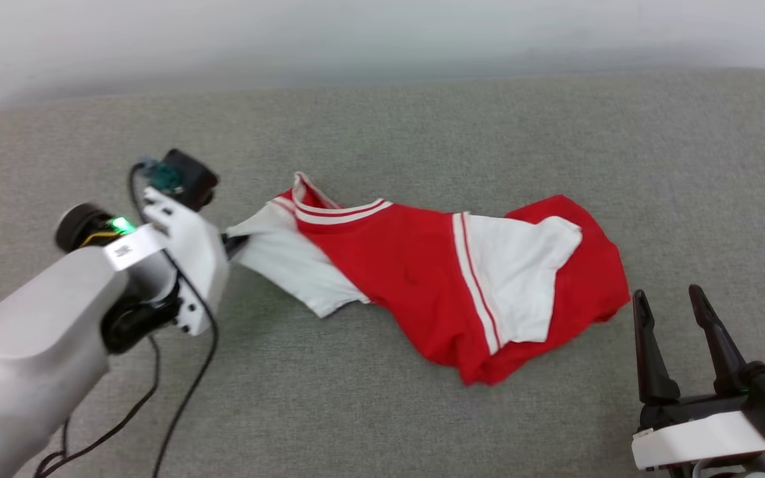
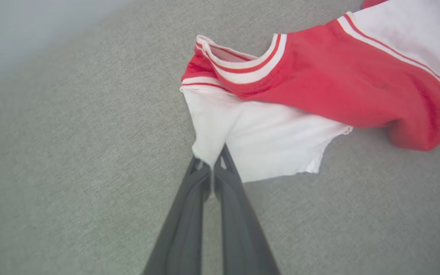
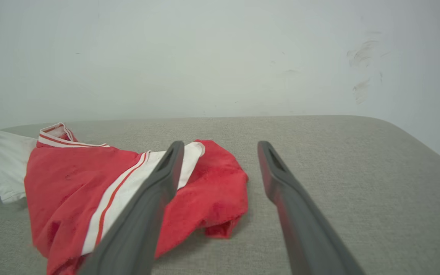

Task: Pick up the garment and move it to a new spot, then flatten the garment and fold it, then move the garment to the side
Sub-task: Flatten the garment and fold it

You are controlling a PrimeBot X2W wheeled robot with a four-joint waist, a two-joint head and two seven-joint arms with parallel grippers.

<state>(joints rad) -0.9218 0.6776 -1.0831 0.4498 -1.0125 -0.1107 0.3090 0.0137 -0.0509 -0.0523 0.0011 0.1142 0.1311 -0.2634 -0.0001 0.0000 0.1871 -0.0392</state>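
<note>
The garment, a red jersey with white sleeves and striped trim, lies crumpled across the middle of the grey surface; it also appears as garment and garment. My left gripper is shut on the edge of its white sleeve, at the garment's left end. The collar stands raised just beyond that grip. My right gripper is open, low at the right, a little off the garment's red right edge, with nothing between its fingers.
The grey cushioned surface stretches wide around the garment, with a pale wall behind it. Its right edge curves down. Black cables hang from my left arm.
</note>
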